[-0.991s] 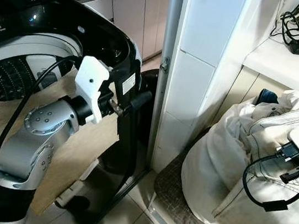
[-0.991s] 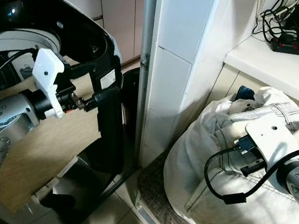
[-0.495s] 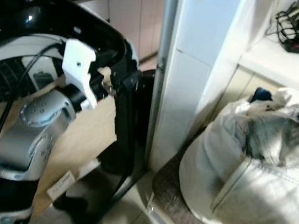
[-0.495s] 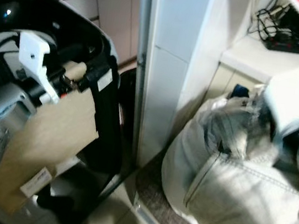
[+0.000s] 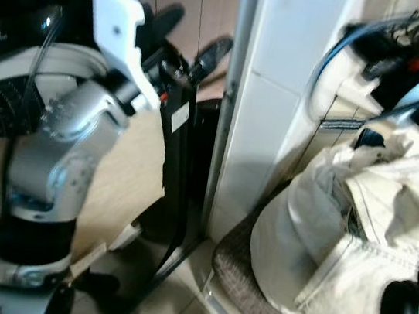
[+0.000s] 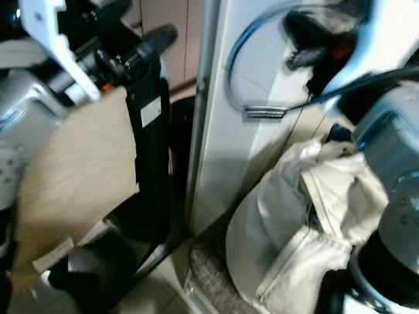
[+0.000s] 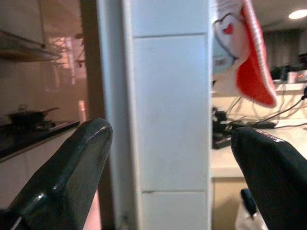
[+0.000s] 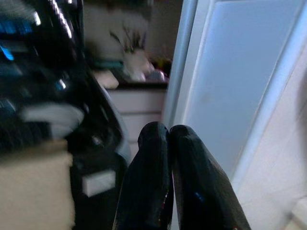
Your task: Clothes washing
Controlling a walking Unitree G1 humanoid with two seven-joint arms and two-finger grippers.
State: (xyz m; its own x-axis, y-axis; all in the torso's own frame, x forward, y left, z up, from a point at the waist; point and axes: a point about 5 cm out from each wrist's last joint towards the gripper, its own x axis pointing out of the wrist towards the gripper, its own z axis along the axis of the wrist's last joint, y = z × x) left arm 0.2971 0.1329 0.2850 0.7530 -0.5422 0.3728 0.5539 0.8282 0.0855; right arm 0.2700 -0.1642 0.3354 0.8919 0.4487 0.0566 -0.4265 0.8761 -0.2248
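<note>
- Honestly, washing has barely begun: the heap of pale cream denim clothes (image 5: 353, 247) sits beside the white tiled pillar (image 5: 280, 97), outside the black-rimmed washing machine (image 5: 20, 60).
- My left gripper (image 5: 192, 33) is raised, fingers spread, empty.
- My right gripper (image 8: 165, 191) is pinched together, empty.

— What does the left arm (image 5: 66, 152) look like?
— Silver, rounded joint shells ringed with small screws, a black band lower down, a white angular bracket (image 5: 122, 31) at the wrist with a black cable running past it.
— And its fingers (image 7: 72, 177)?
— Two long, glossy black, round-tipped.
— The right arm (image 6: 413, 209)?
— Blurred; silver round joint, black collar below at six o'clock, looping cable (image 6: 248, 49) above.
</note>
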